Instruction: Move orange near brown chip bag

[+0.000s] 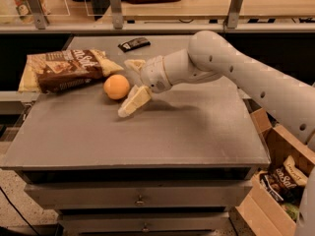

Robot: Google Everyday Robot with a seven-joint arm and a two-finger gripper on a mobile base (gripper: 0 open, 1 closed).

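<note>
The orange (116, 86) sits on the grey table top (187, 132), at the back left. It lies just right of the brown chip bag (66, 69), which rests flat with a small gap to the orange. My gripper (124, 88) reaches in from the right on the white arm (221, 58). It is open, with one cream finger (134, 64) behind the orange and the other finger (134, 101) in front of it. The fingers stand wide around the orange's right side and do not press on it.
A small flat black wrapped bar (134, 44) lies at the table's back. A railing with posts (116, 6) runs behind. A cardboard box with snack bags (283, 181) stands on the floor at the right. Drawers (140, 199) are under the table top.
</note>
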